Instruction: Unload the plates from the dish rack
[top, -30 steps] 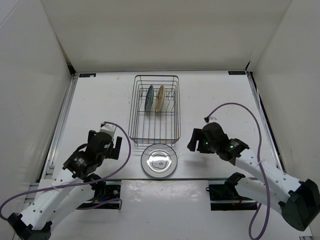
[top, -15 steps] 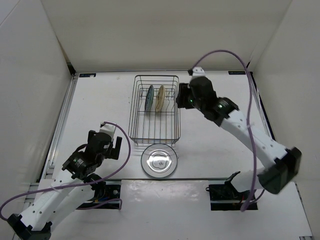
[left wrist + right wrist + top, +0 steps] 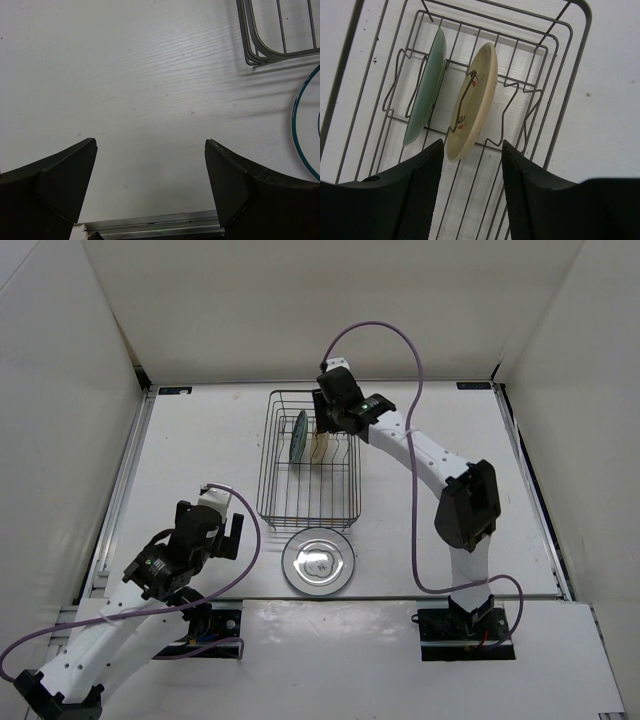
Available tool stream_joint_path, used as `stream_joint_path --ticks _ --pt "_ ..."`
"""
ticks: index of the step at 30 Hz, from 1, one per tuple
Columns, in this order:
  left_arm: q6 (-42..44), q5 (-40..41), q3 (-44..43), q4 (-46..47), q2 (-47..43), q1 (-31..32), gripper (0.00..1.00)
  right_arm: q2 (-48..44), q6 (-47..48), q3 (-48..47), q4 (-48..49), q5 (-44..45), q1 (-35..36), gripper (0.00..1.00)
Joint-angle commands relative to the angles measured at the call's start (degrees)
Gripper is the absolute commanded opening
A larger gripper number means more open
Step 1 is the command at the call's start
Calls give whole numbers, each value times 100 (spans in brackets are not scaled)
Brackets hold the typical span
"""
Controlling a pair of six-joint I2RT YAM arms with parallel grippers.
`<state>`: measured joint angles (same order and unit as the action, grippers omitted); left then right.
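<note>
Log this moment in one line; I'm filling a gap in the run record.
white plate on table | teal plate, cream plate standing in rack | right fingers open above cream plate | left fingers open above table

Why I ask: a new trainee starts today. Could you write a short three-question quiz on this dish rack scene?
1. True or false: the white plate lies flat on the table, outside the dish rack.
2. How many plates stand upright in the rack?
3. Fill in: the open right tool is lined up over the ___ plate.

Key: 1 true. 2 two, the teal plate and the cream plate. 3 cream.
</note>
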<state>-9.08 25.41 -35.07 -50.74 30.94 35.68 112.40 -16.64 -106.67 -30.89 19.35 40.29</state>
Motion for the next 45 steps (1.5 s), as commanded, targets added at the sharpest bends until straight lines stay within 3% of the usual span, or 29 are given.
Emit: stream_joint_path --ticks 1,5,10,17,21,30,45 --pt "-32 -80 -9 73 -62 -26 100 317 74 -477 -180 112 -4 54" --pt "-32 -98 0 73 -79 -17 100 791 30 -661 -101 217 -4 54" --pt "-32 -97 0 82 -97 -35 100 1117 -85 -916 -110 314 5 44" --pt "-24 -80 0 73 -184 -17 100 1416 74 -1163 -215 367 5 40" --pt "-32 -71 9 82 -193 -26 100 1399 30 -1049 -154 385 -21 38" --pt "-32 -80 9 82 -228 -35 100 1250 38 -1171 84 604 -30 23" --pt "-32 -80 18 64 -238 -18 100 415 144 -987 505 1184 5 16"
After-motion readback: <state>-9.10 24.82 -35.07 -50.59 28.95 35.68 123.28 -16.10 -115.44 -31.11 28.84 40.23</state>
